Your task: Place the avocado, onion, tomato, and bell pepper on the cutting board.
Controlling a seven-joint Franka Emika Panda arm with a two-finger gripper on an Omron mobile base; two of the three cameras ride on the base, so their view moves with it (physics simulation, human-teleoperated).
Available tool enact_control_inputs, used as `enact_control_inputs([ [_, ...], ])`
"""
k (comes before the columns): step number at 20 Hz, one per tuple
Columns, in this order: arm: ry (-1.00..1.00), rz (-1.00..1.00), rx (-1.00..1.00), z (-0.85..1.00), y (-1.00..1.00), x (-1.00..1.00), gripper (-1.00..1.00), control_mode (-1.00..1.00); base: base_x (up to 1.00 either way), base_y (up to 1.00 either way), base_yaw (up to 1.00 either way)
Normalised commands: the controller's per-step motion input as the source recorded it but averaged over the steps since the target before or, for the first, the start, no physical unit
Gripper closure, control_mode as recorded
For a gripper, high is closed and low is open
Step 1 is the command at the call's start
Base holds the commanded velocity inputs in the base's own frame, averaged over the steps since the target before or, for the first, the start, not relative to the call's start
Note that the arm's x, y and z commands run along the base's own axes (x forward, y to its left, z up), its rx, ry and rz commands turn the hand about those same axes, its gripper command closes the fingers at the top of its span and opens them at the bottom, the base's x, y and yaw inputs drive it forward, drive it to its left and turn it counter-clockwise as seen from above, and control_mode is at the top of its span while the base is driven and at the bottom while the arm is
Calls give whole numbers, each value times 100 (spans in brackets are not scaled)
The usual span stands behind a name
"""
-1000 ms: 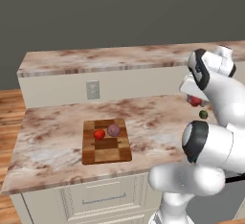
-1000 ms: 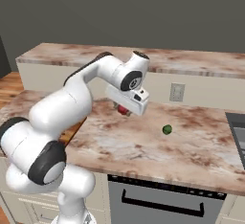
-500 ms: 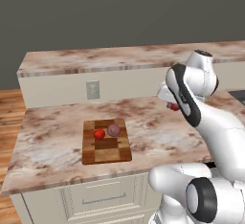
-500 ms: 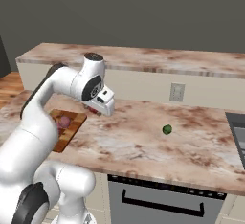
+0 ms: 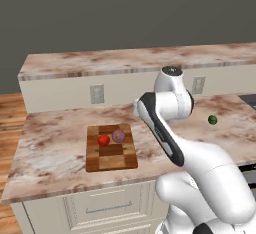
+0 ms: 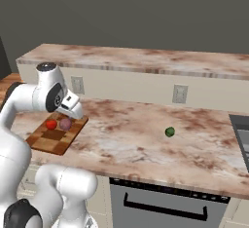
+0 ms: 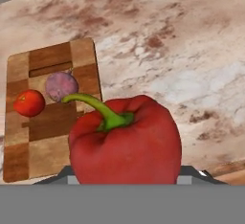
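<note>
The red bell pepper with its green stem sits close up in the hand view, and my gripper is shut on it, its fingers mostly hidden behind it. My gripper hangs over the counter just right of the cutting board. On the block-patterned cutting board lie the tomato and the onion, side by side. The tomato and onion rest on the cutting board below and left of the pepper. The dark green avocado lies alone on the counter far to the right, avocado.
A marbled counter runs left to right with a raised back ledge and wall outlets. A dark sink edge sits at the far right. Drawers and an oven front lie below the counter's front edge.
The arm has swung left from near the avocado to beside the cutting board, carrying the bell pepper. Tomato, onion and avocado have stayed where they were.
</note>
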Motion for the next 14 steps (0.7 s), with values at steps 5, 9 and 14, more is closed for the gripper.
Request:
enact_control_inputs([
  [5, 5, 3, 0, 0, 87, 18, 100, -100, 0, 0, 0],
  [9, 14, 9, 0, -2, 53, 36, 100, -100, 0, 0, 0],
  [14, 18, 10, 0, -28, 38, 46, 100, -100, 0, 0, 0],
])
